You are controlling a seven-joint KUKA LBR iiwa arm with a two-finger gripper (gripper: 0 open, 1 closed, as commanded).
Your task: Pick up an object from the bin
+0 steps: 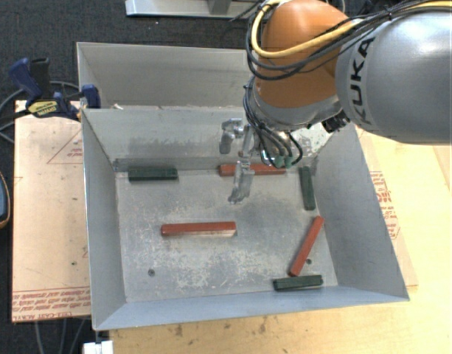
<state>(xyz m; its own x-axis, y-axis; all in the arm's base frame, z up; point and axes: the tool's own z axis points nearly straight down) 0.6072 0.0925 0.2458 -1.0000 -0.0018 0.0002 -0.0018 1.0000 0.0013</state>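
Orange cover (pixel 299 43) and looped cables (pixel 284 54) on the wrist sit uppermost, beside the grey arm (pixel 410 65), whose black lettering reads KUK. Below hangs the claw (pixel 240 186), near the middle of the bin's (pixel 100 198) back edge; whether it is open or shut cannot be told. It crosses the back red-brown stick (pixel 266 170), lying along the back wall and partly hidden. Just right lies an upright-running green stick (pixel 307 190); well left along the back, a left green stick (pixel 153 173). A central red-brown stick (pixel 198 229) lies mid-floor. Toward the front right corner, a slanted red-brown stick (pixel 307 245) ends just beside a front green stick (pixel 298 282).
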